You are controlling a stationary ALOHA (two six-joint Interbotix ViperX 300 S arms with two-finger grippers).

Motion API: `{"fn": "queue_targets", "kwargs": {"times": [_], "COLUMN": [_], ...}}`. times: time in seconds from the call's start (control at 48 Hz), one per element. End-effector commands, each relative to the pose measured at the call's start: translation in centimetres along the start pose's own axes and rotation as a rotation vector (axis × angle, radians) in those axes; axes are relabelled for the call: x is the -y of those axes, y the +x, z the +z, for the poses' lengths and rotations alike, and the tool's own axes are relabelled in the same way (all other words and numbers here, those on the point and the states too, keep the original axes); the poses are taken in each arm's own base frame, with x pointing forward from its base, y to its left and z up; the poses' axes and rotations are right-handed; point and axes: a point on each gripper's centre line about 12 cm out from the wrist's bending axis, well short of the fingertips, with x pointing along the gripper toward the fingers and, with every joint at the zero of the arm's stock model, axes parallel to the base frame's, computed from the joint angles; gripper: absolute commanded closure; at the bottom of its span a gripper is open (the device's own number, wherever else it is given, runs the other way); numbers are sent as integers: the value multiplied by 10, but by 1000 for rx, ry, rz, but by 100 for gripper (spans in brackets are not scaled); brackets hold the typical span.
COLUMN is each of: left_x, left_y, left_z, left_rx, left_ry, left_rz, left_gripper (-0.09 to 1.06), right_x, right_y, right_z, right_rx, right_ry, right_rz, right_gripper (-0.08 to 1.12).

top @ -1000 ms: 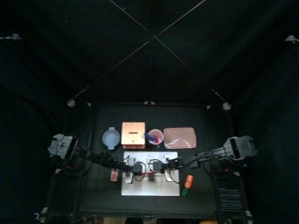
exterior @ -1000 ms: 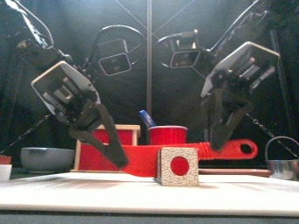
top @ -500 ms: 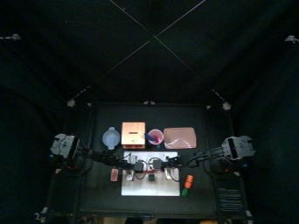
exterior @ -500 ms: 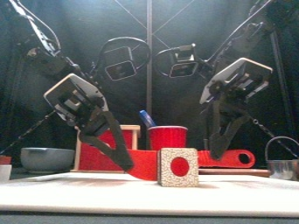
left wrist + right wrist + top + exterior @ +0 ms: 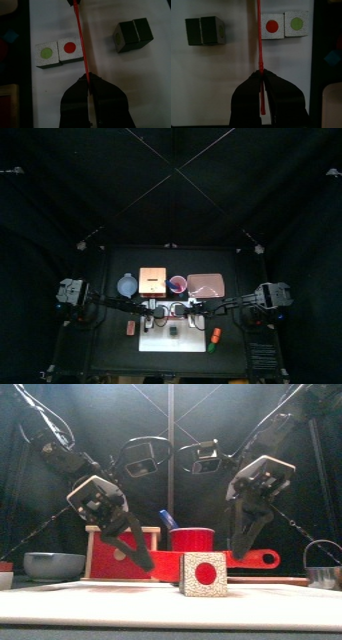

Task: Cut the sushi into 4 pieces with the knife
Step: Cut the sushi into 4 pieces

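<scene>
Red knife (image 5: 257,564) hangs level above the white cutting board (image 5: 231,70), carried at both ends. The left hand (image 5: 140,562) is clamped on the blade's far end and the right hand (image 5: 241,552) on the part next to the handle. Both wrist views show the blade edge-on between tightly closed jaws.

Under it the sushi lies on the board in three lots. A red-centred piece (image 5: 69,48) and a green-centred piece (image 5: 45,52) sit side by side with their marked faces turned up. A dark pair (image 5: 133,35) of two joined blocks sits a little apart, toward the table's front. By my reading, splitting that pair is the one cut left to make four.

The blade runs just beside the red-centred piece, between it and the dark pair, so it is not over the seam. To do this well, both hands should shift together toward the front until the edge lines up with the groove between the two dark blocks. The knife should stay level and parallel to that groove. Then both ends should go down at the same rate, since an uneven push would likely tip or skid the pair rather than split it. The loose pieces sit close by, so a straight descent should avoid knocking them.
</scene>
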Motion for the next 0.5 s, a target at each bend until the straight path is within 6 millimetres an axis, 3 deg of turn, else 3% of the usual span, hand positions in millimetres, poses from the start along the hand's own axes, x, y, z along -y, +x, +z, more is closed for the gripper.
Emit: {"fn": "queue_targets", "kwargs": {"times": [0.021,0.229,0.5], "left_x": [14,43,50], "left_y": [-11,-11,-2], "left_z": [18,22,19], "left_rx": [42,34,9], "left_ry": [31,47,-17], "left_rz": [-27,-83,-95], "left_gripper": [66,66,66], "right_x": [-14,-35,-44], "right_y": [-29,-31,-16], "right_z": [18,15,3], "right_rx": [90,87,39], "right_ry": [-12,-20,-6], "right_rz": [34,85,109], "right_gripper": [73,73,73]}}
